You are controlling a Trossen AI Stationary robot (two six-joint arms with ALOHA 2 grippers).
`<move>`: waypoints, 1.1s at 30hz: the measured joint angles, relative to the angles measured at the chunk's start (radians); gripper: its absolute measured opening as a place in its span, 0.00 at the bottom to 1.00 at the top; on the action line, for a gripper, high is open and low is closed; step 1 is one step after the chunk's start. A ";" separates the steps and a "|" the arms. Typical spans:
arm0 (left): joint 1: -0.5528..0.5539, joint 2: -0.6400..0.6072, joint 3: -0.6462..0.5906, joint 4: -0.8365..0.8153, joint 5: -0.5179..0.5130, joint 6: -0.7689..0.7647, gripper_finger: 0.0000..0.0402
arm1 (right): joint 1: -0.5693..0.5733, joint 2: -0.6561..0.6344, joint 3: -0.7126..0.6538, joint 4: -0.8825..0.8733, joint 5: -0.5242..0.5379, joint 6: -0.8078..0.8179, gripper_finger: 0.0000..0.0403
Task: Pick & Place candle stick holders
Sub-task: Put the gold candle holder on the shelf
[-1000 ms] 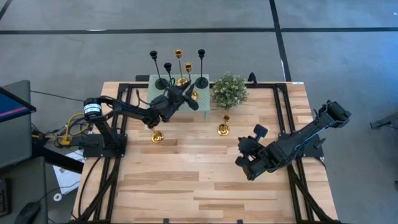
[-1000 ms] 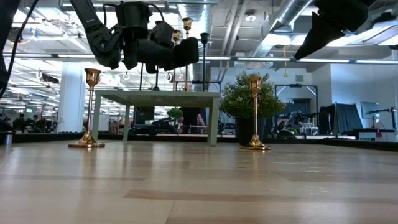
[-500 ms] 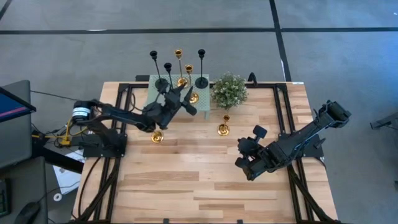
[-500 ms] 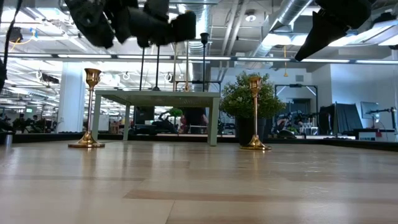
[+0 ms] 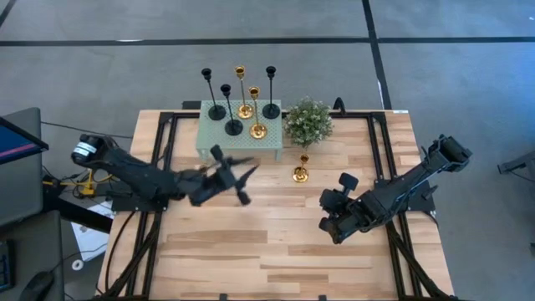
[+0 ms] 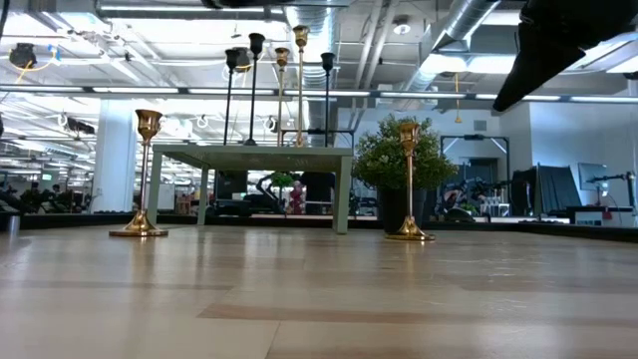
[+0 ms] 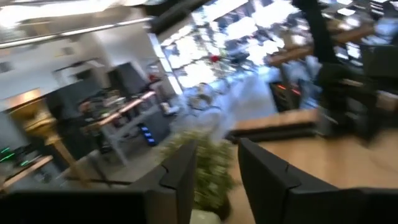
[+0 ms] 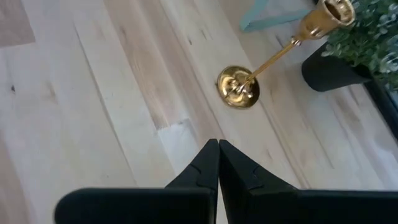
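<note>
High view: the left gripper [image 5: 231, 174] hangs over the pale wooden bench [image 5: 276, 251], at six o'clock of the mint-green mesh-top side table [image 5: 204, 134], which carries three slim matte black candle stick holders [image 5: 233, 127] and two shiny gold ones [image 5: 258, 130]. Low view: two more gold candle stick holders [image 6: 408, 179] stand on the bench, seven in all. Wrist views: the left gripper is spread and empty and the right gripper [image 8: 217, 149] is pressed together, so a fresh pick seems due, closing on a gold stem.

The wooden table [image 5: 251, 242] bears a mint little table [image 5: 209, 138], potted plant [image 5: 308, 122] and two gold holders [image 5: 301, 170]
</note>
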 joint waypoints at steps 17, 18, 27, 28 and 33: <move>-0.328 -0.356 -0.266 -0.205 -0.276 -0.080 0.01 | 0.107 -0.005 -0.078 0.108 0.094 -0.001 0.00; -0.338 -0.388 -0.293 -0.203 -0.276 -0.080 0.01 | 0.120 -0.011 -0.100 0.127 0.101 0.000 0.00; -0.399 -0.548 -0.444 -0.199 -0.193 -0.081 0.01 | 0.103 -0.013 -0.336 0.605 0.107 -0.118 0.00; -0.403 -0.554 -0.453 -0.199 -0.182 -0.080 0.01 | 0.093 -0.013 -0.362 0.671 0.107 -0.149 0.00; -0.411 -0.555 -0.476 -0.197 -0.170 -0.080 0.01 | 0.023 -0.013 -0.467 0.872 0.130 -0.222 0.00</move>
